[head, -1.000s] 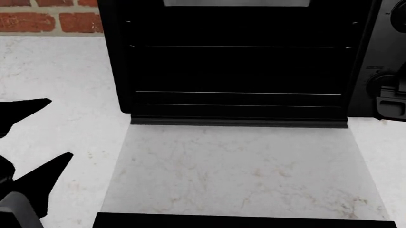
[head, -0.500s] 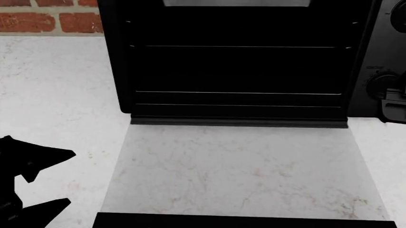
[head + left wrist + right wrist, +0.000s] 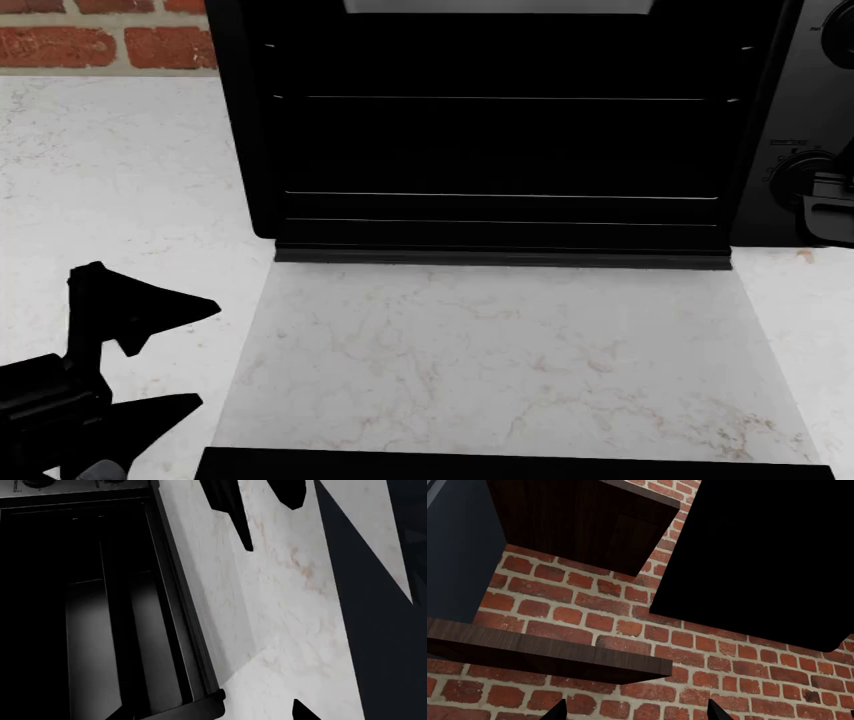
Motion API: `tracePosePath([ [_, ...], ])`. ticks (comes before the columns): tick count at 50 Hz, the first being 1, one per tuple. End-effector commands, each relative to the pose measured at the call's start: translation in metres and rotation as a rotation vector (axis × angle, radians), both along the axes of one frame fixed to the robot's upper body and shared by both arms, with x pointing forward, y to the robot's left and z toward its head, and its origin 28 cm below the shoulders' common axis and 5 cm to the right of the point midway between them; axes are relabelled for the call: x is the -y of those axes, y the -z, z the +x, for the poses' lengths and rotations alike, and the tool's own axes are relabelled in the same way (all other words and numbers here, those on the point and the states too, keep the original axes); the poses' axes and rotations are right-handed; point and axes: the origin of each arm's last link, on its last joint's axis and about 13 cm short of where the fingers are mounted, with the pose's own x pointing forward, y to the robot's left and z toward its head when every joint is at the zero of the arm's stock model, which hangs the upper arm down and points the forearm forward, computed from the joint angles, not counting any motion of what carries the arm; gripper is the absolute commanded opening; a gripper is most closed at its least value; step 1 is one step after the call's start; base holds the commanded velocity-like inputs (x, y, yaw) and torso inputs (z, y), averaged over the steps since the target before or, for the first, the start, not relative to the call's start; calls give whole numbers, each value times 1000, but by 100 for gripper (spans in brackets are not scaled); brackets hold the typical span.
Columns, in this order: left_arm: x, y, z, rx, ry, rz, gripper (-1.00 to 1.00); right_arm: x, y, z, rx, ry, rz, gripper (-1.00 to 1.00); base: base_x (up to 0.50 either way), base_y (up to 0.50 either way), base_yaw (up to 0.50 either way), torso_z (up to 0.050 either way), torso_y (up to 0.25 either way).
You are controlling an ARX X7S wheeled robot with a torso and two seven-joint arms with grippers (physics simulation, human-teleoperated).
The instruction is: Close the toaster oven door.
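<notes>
Head view: the door point(image 3: 514, 360) lies flat open on the bench point(image 3: 120, 170) before the oven point(image 3: 501, 130). Left end effector point(image 3: 167, 355) is spread wide, empty, beside the door's left edge. Right end effector point(image 3: 637, 711) is wide too.

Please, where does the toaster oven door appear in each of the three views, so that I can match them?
Head view: the toaster oven door lies open and flat, filling the lower centre below the dark cavity.
Left wrist view: the door runs beside the cavity, under the left gripper.
Right wrist view: not in it.
Shared landmark: the door's hinge edge.
</notes>
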Motion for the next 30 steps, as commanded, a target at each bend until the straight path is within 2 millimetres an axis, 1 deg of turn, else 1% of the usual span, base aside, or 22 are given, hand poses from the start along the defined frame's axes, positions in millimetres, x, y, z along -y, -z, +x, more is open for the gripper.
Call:
tracePosePath([
  [1,15,3,14,-15,85,40,100,1,-1,0,2,9,0,100,0,0,0,0,0],
  [7,22,2,12,-23,125,68,100,1,-2,-3,5,11,1,100,0,0,0,0,0],
  [14,31,-6,17,2,175,59,100,2,-1,-4,5,14,2,100,0,0,0,0,0],
  [21,37,-6,16,2,211,62,100,3,-1,-4,6,14,6,100,0,0,0,0,0],
  [25,39,-6,16,22,217,-27,100,2,-2,-5,7,15,4,100,0,0,0,0,0],
  [30,39,-9,16,94,221,-148,100,2,-2,-7,10,18,7,100,0,0,-1,0,0],
])
